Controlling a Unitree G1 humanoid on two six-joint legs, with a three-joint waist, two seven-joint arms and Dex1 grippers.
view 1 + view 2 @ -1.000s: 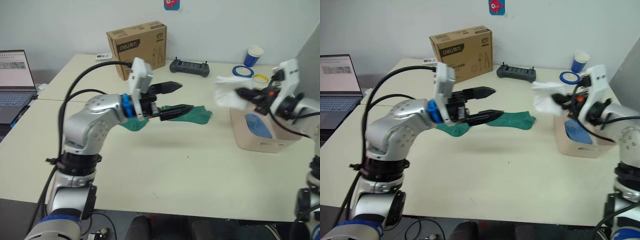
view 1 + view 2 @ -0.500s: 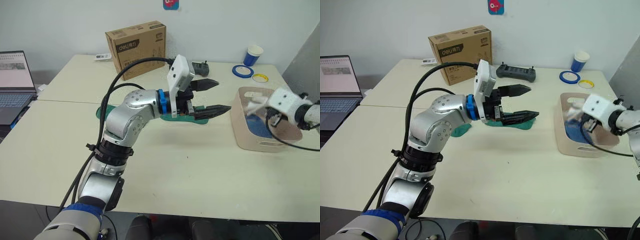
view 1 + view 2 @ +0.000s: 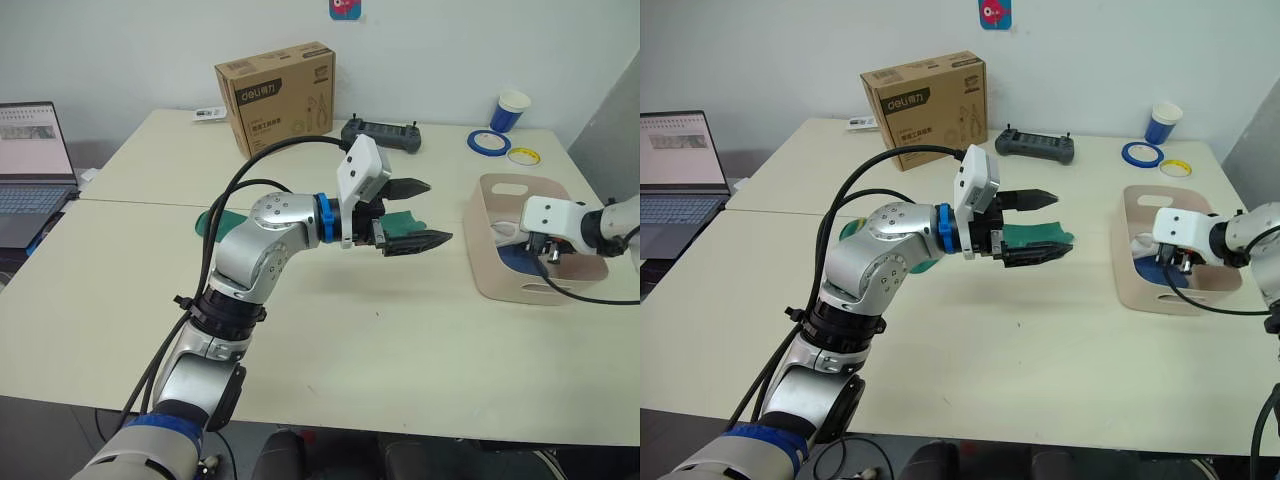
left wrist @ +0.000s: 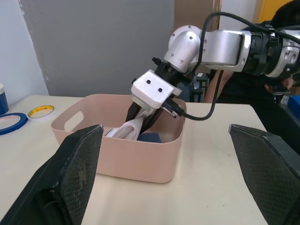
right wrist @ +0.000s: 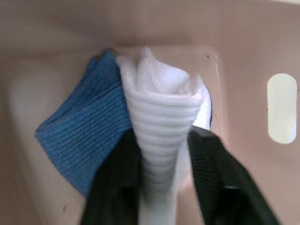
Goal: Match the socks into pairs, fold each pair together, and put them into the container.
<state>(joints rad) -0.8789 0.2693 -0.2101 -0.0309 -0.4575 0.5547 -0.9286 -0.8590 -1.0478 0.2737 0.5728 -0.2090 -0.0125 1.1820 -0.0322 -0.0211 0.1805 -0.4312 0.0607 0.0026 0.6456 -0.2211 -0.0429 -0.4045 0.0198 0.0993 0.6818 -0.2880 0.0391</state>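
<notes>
Socks: your right gripper (image 5: 161,187) pinches the folded white pair (image 5: 161,136) down inside the pink basin (image 3: 490,270), with the blue pair (image 5: 84,140) lying just beside it on the bottom. Your left gripper (image 3: 410,214) hangs spread and empty above the green socks (image 3: 1035,238) on the table (image 3: 400,340)

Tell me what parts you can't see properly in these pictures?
- Green socks: the left arm hides the middle in the eye views.
- White socks: black fingers cover their lower part in the right wrist view.
- Blue socks: partly tucked under the white ones, inside the pink container.
</notes>
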